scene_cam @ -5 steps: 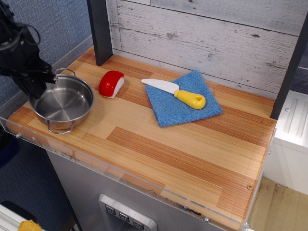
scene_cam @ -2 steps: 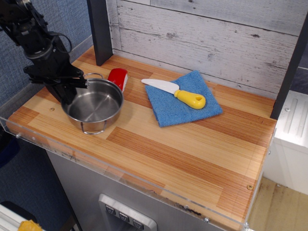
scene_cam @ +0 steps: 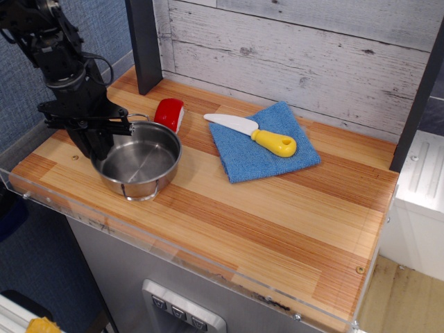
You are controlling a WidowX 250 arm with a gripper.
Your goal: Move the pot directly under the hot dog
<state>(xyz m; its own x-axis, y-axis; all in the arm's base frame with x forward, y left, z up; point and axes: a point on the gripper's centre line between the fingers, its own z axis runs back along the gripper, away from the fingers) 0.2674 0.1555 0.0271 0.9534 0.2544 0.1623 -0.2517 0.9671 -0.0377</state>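
Observation:
The shiny steel pot (scene_cam: 139,161) sits on the wooden counter at the left, just in front of the hot dog (scene_cam: 170,113), a small red-and-white piece that its far rim partly hides. My black gripper (scene_cam: 97,142) comes down from the upper left and is shut on the pot's left rim. One wire loop handle shows at the pot's far side, near the hot dog.
A blue cloth (scene_cam: 263,141) lies mid-counter with a white knife with a yellow handle (scene_cam: 253,133) on it. A dark post (scene_cam: 143,45) stands behind the hot dog. The counter's clear front edge (scene_cam: 173,260) runs close below the pot.
The pot has moved right from the counter's far left to right in front of the hot dog, carried by my gripper. In the last step it shifted only slightly.

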